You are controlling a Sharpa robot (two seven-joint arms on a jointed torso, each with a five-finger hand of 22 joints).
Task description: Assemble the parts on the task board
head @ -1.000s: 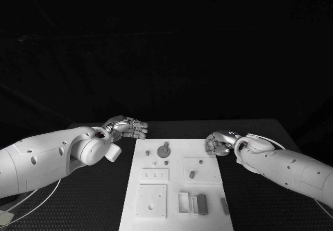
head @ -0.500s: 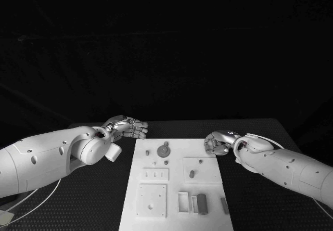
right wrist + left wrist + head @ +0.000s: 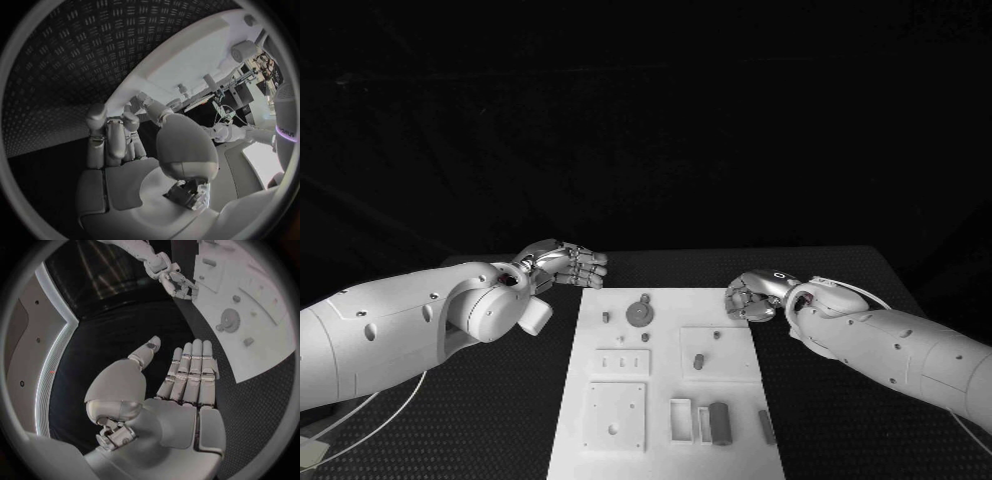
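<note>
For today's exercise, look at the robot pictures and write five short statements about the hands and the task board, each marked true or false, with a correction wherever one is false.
1. The task board lies between the two hands. True.
2. The left hand grips a part. False: it holds nothing, and in the left wrist view its fingers lie straight side by side.
3. The round disc part lies on the far half of the board. True.
4. The right hand hangs at the board's near edge. False: it is at the far right corner.
5. A dark block sits near the board's near edge. True.
</note>
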